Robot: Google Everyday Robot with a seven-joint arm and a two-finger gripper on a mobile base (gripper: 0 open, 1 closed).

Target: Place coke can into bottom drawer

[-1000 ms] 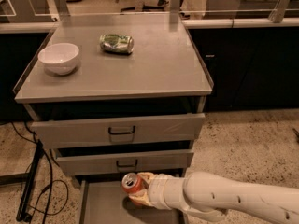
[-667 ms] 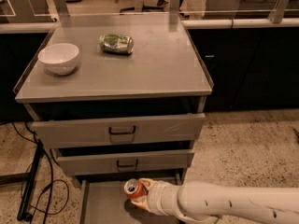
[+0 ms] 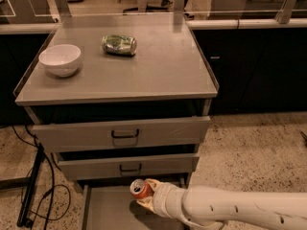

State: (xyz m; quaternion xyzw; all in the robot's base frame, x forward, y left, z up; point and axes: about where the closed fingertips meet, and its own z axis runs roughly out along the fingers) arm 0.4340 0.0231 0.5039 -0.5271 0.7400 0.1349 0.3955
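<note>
The coke can (image 3: 141, 188), red with a silver top, is held in my gripper (image 3: 146, 193) just above the bottom drawer (image 3: 105, 210). The can leans a little to the left. The bottom drawer is pulled out, a flat grey tray below the two upper drawers with black handles. My white arm (image 3: 230, 210) reaches in from the lower right, and the gripper sits over the drawer's right half, close under the middle drawer's front.
On the cabinet top (image 3: 158, 66) stand a white bowl (image 3: 60, 59) at the left and a dented green-and-silver can (image 3: 119, 44) lying on its side. Black cables (image 3: 33, 190) and a stand lie on the floor at the left. Dark cabinets stand behind.
My arm and the coke can have sunk slightly lower toward the open bottom drawer. The grip on the can is unchanged.
</note>
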